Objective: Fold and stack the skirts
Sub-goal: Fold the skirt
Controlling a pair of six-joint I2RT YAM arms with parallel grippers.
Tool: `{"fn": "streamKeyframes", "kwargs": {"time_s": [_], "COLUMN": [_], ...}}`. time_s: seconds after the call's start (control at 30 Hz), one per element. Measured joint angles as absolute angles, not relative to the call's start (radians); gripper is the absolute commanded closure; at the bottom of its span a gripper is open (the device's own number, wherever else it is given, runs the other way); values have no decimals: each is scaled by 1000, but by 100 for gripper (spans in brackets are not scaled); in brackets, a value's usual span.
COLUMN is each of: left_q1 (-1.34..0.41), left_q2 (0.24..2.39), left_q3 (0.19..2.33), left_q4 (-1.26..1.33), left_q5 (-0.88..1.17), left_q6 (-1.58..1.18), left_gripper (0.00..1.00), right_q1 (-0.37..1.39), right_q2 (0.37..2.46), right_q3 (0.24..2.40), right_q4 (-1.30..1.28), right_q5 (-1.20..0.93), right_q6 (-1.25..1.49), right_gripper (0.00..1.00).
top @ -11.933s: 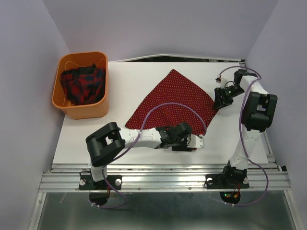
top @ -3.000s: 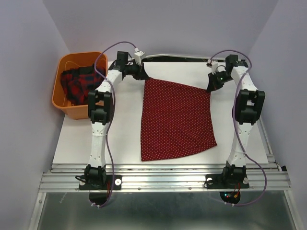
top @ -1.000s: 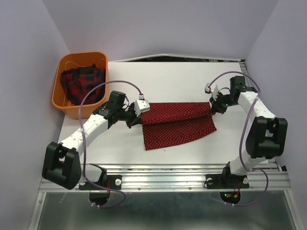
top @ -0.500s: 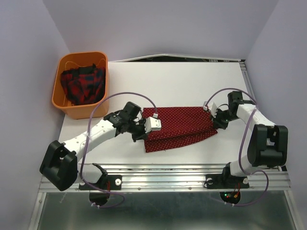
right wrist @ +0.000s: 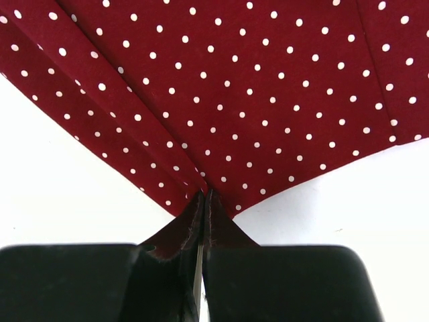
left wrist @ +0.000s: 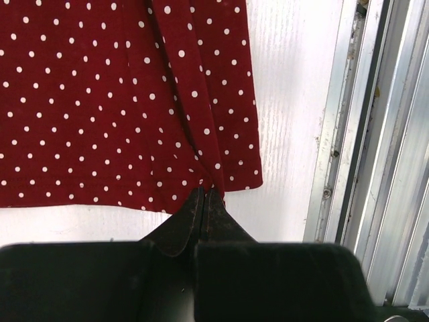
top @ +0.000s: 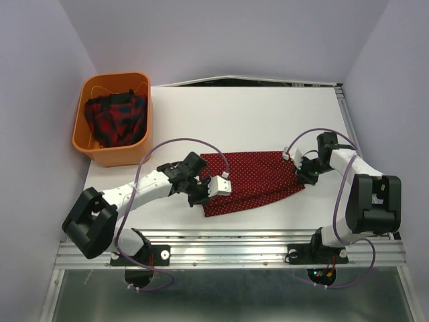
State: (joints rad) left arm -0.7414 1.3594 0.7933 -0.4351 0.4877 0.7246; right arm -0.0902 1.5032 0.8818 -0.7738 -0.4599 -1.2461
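The dark red polka-dot skirt (top: 258, 178) lies folded over itself at the table's near middle. My left gripper (top: 201, 196) is shut on its left edge; in the left wrist view the closed fingertips (left wrist: 205, 196) pinch the hem of the polka-dot skirt (left wrist: 114, 100). My right gripper (top: 303, 173) is shut on the right edge; in the right wrist view the tips (right wrist: 204, 198) clamp a corner of the polka-dot skirt (right wrist: 234, 87). The plaid skirt (top: 115, 119) sits crumpled in the orange basket (top: 100, 155) at the far left.
The table's metal front rail (top: 228, 247) runs just near of the folded cloth and shows at the right of the left wrist view as the rail (left wrist: 365, 134). Purple walls close in the sides and the back.
Both grippers have carried the skirt's far edge toward me over the near half, so the fold now lies lower and flatter. The left gripper has moved nearer.
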Motion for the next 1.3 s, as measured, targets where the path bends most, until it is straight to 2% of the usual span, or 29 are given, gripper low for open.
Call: {"fn": "streamKeyframes", "kwargs": {"time_s": [0.4, 0.6, 0.67, 0.73, 0.87, 0.9, 0.93, 0.97, 1.0, 1.13, 1.3], "left_q1": [-764, -833, -875, -912, -979, -987, -991, -991, -991, -986, -986], "left_q2": [1358, 1354, 1351, 1351, 1376, 1392, 1419, 1447, 1465, 1494, 1477], "left_q3": [911, 961, 962, 961, 932, 922, 907, 893, 882, 857, 891], "left_q4": [-552, -627, -635, -637, -611, -603, -593, -585, -582, -611, -635], "left_q5": [488, 490, 490, 489, 480, 471, 457, 442, 433, 431, 490], "left_q6": [795, 832, 838, 838, 823, 822, 822, 822, 823, 838, 836], "left_gripper": [100, 100, 100, 100, 100, 100, 100, 99, 86, 57, 44], "right_q1": [-90, -90, -90, -90, -90, -91, -91, -91, -91, -91, -91], "right_q2": [1502, 1478, 1465, 1453, 1448, 1448, 1448, 1448, 1448, 1433, 1447], "right_q3": [963, 969, 965, 956, 920, 911, 905, 901, 895, 870, 905], "right_q4": [-792, -811, -811, -808, -803, -807, -807, -808, -806, -796, -779], "right_q5": [-463, -458, -452, -445, -423, -421, -416, -414, -410, -382, -346], "right_q6": [-1235, -1254, -1264, -1271, -1283, -1288, -1291, -1298, -1312, -1312, -1254], "right_gripper": [99, 99, 96, 87, 81, 75, 52, 43, 35, 34, 34]}}
